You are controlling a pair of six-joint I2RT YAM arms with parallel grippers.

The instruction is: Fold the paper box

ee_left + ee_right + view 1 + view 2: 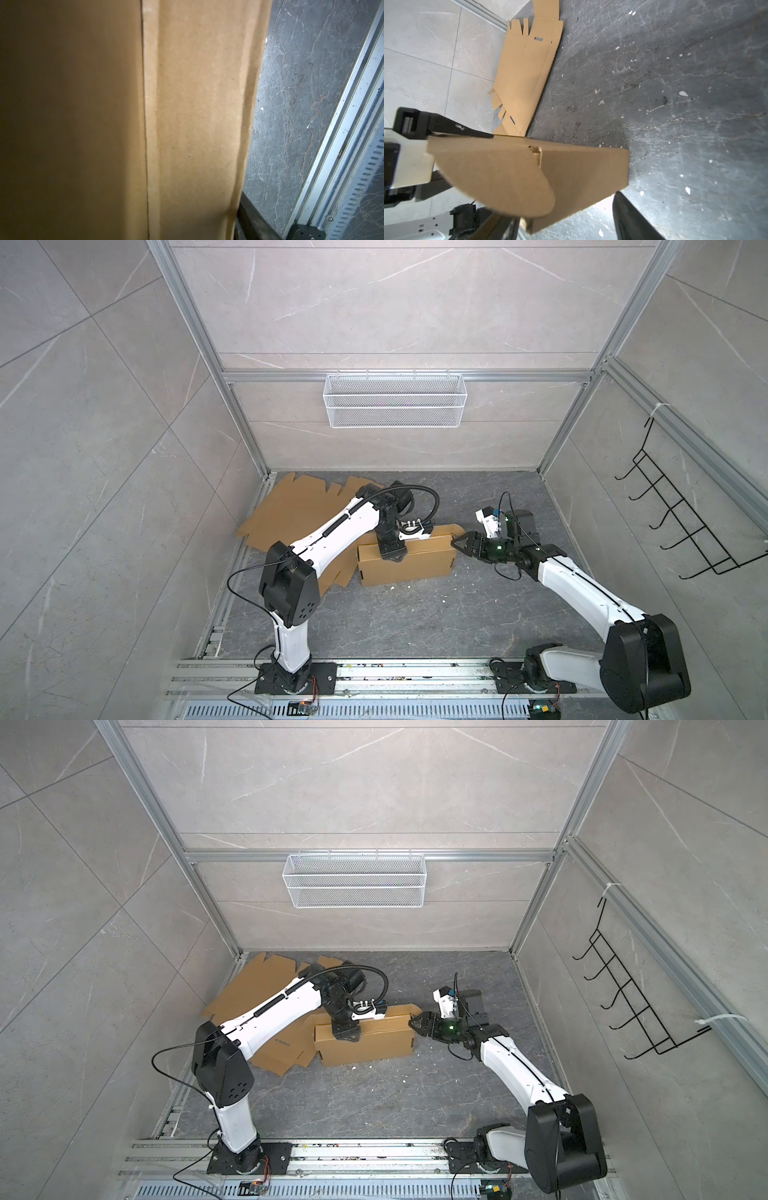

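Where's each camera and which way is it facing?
Top views: above the front rail, looking down on left arm, right arm, left tool, right tool, box, flat cardboard.
Left wrist: against the box wall, facing the floor; one dark finger shows.
Right wrist: at the box end, facing the flat cardboard; left tool's finger shows.
Shared: all show the box.

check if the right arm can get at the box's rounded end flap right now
Probably yes: the right tool is open right at the flap, nothing between, and the left tool sits further along the box.
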